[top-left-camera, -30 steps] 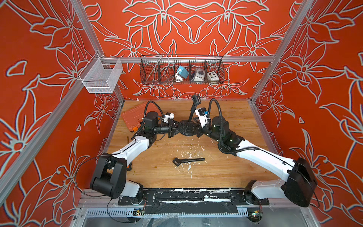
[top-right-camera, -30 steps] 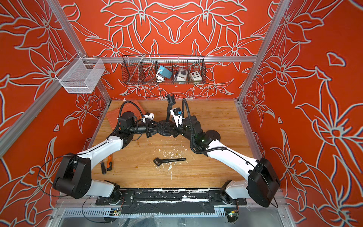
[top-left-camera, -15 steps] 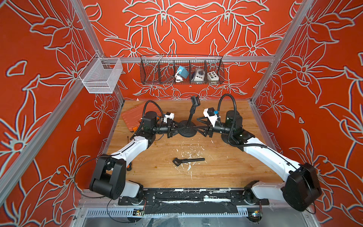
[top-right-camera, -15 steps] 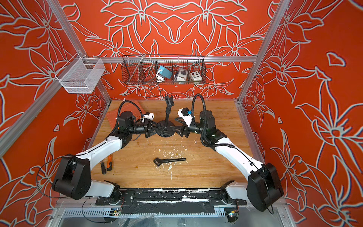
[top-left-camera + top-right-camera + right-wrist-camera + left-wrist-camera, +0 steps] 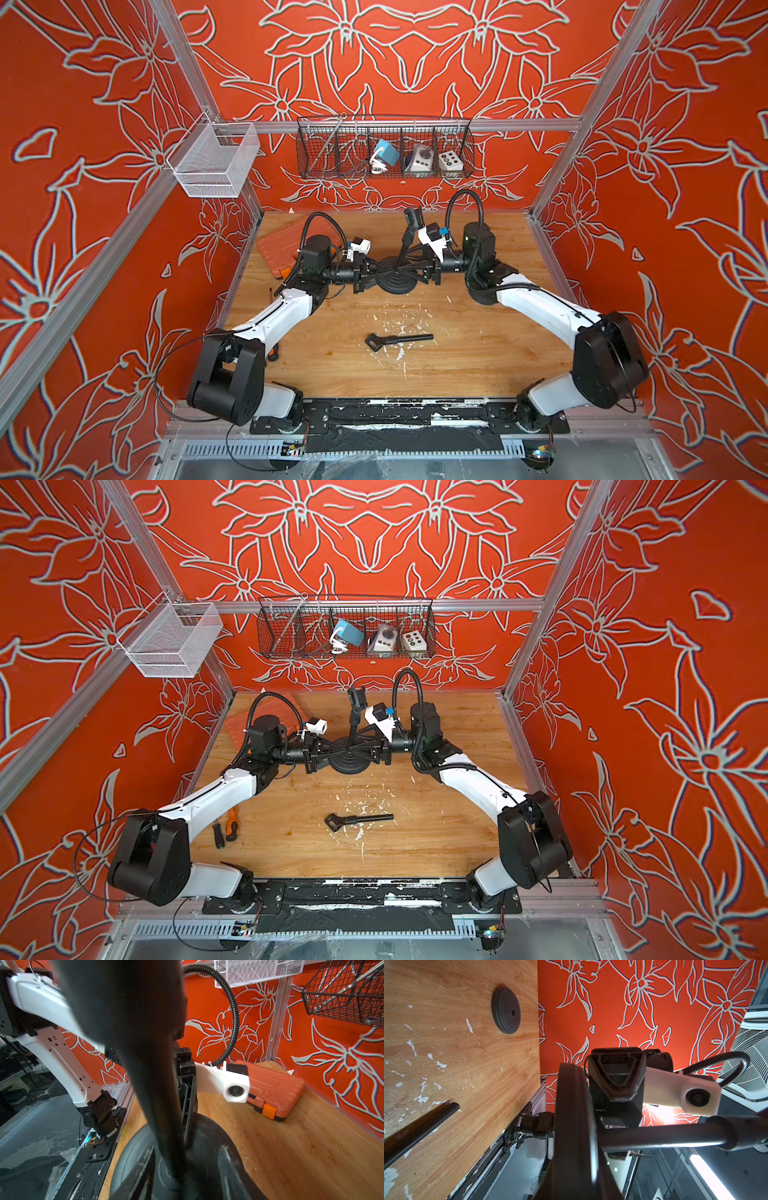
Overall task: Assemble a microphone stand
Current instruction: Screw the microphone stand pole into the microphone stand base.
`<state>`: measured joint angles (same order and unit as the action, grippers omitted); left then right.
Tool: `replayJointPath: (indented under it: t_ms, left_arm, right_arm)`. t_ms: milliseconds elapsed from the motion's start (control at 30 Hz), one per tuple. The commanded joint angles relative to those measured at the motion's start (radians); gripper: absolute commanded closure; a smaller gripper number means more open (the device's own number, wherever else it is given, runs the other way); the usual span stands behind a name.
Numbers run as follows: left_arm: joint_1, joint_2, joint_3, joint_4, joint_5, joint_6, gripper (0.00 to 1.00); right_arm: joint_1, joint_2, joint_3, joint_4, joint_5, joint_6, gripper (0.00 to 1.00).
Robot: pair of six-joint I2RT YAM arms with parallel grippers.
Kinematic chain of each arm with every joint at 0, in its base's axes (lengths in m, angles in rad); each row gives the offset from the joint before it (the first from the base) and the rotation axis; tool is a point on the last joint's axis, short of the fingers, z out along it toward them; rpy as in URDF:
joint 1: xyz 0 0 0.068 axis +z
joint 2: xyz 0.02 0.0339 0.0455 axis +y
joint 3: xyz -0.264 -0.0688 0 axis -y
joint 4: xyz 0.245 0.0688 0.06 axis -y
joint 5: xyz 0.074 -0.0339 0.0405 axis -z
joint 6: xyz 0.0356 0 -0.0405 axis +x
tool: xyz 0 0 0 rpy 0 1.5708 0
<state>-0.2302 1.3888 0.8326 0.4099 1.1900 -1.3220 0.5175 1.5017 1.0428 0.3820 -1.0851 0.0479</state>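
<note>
Wooden table (image 5: 478,365), scuffed with white flecks, partly covered by two arms reaching in from the near corners toward the middle back. On the back wall a black wire basket (image 5: 384,121), contents too small to name; beside it on the left wall a white mesh basket (image 5: 212,166). Orange case (image 5: 274,249) at the back left, half hidden behind the left arm in both top views, clearer from the right wrist. Between the two wrists, held in the air, the round stand base (image 5: 395,286) with its pole (image 5: 406,243) standing up from it. Left gripper (image 5: 384,275) clamped on the base's rim, its own fingers out of the left wrist view. Right gripper (image 5: 187,1148) with fingers (image 5: 229,1165) apart, either side of the pole's foot, not closed on it. Loose black rod (image 5: 399,340) lying nearer the front, cut off in the left wrist view. Second black disc (image 5: 506,1011) flat on the wood, made out whole only from the left wrist. Screwdrivers (image 5: 231,824) beside the left arm
</note>
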Motion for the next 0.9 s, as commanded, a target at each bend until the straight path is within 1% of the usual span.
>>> replayJointPath:
  t_ms: [0,67,100,233,267,300,333,367,400,467,567,600,633,667,700,733,767,800,867]
  left_arm:
    - [0.001,-0.039,0.028,0.037,0.041,0.022,1.0]
    - [0.0,-0.033,0.034,0.036,0.042,0.02,1.0]
    - [-0.001,-0.03,0.036,0.036,0.043,0.019,1.0]
    - [-0.001,-0.027,0.046,0.031,0.045,0.02,1.0]
    - [-0.001,-0.026,0.049,0.026,0.045,0.022,1.0]
    - [-0.001,-0.025,0.052,0.023,0.043,0.024,1.0]
    - [-0.001,-0.025,0.052,0.023,0.043,0.026,1.0]
    - [-0.001,-0.024,0.052,0.022,0.042,0.026,1.0]
    - [-0.001,-0.021,0.051,0.024,0.04,0.025,1.0]
    - [-0.001,-0.018,0.052,0.029,0.036,0.024,1.0]
    - [-0.001,-0.013,0.054,0.035,0.027,0.022,1.0]
    - [0.001,-0.013,0.055,0.037,0.024,0.021,1.0]
    - [0.0,-0.011,0.057,0.04,0.021,0.019,1.0]
    - [0.0,-0.011,0.057,0.042,0.015,0.018,1.0]
    - [0.0,-0.009,0.056,0.041,0.008,0.018,1.0]
    - [0.0,-0.008,0.056,0.038,-0.003,0.017,1.0]
    - [0.0,-0.008,0.054,0.041,-0.015,0.012,1.0]
    - [-0.001,-0.009,0.051,0.053,-0.026,0.004,1.0]
    - [0.0,-0.008,0.045,0.071,-0.039,-0.013,1.0]
  right_arm:
    - [0.008,0.021,0.032,0.136,-0.044,0.079,0.51]
    - [0.012,0.033,0.027,0.188,-0.04,0.119,0.55]
    - [0.014,0.037,0.023,0.212,-0.035,0.134,0.59]
    - [0.019,0.032,-0.016,0.269,0.011,0.174,0.81]
    - [0.021,0.027,-0.029,0.281,0.03,0.182,0.87]
    - [0.024,0.021,-0.045,0.291,0.059,0.188,0.97]
    - [0.029,0.009,-0.062,0.29,0.102,0.188,1.0]
    - [0.034,-0.003,-0.077,0.279,0.155,0.185,1.0]
    - [0.042,-0.02,-0.096,0.257,0.239,0.183,1.0]
    - [0.064,-0.061,-0.125,0.185,0.443,0.174,1.0]
    - [0.148,-0.12,-0.145,0.021,0.85,0.121,1.0]
    - [0.187,-0.131,-0.13,-0.06,1.0,0.112,1.0]
    - [0.214,-0.131,-0.108,-0.127,1.103,0.108,1.0]
    - [0.247,-0.125,-0.076,-0.208,1.248,0.109,1.0]
    - [0.278,-0.112,-0.048,-0.272,1.367,0.11,1.0]
    - [0.295,-0.101,-0.028,-0.306,1.426,0.109,1.0]
    - [0.306,-0.094,-0.016,-0.327,1.454,0.113,1.0]
    - [0.313,-0.091,-0.015,-0.321,1.451,0.117,1.0]
    - [0.315,-0.093,-0.021,-0.293,1.394,0.123,1.0]
